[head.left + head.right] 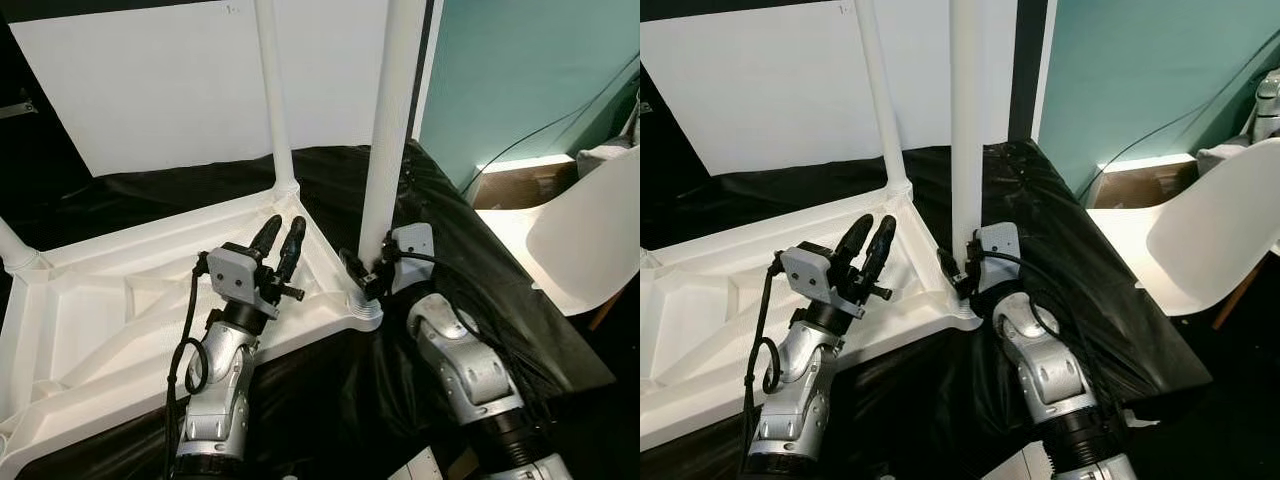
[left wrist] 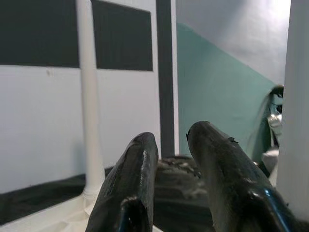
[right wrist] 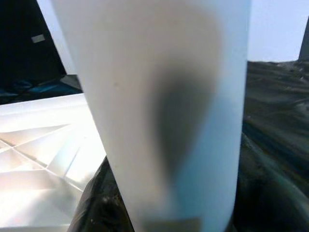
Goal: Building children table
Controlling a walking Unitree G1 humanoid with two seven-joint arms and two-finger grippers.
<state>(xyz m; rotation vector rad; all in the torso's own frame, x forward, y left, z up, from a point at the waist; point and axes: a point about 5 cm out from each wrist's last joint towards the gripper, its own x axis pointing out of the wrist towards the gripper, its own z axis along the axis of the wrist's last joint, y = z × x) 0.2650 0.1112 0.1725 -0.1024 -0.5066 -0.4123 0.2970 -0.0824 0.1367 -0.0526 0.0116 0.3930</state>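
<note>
An upturned white plastic children's tabletop with moulded ribs on its underside lies on a bench draped in crinkled black plastic sheeting. At its far left corner a white leg rises from a socket and runs out of the picture.

The left gripper hovers over the ribbed underside near the tabletop's right edge, its two long black fingers pointing toward the far corner. The jaws are narrowly parted with nothing between them, and they touch neither the tabletop nor a leg.

Just beyond the fingertips, a thin white round leg stands upright in the far corner socket, in front of a white wall panel.

Next to the right, a thicker white round leg is held upright at the near right corner of the tabletop. The right gripper holds this leg between its fingers near its lower end, just above the corner socket. In the right wrist view the leg sits so close that only one black finger shows, at its left side.

Further right, past the bench edge, stands a white moulded plastic chair with a brown cardboard box behind it, against a teal wall.
</note>
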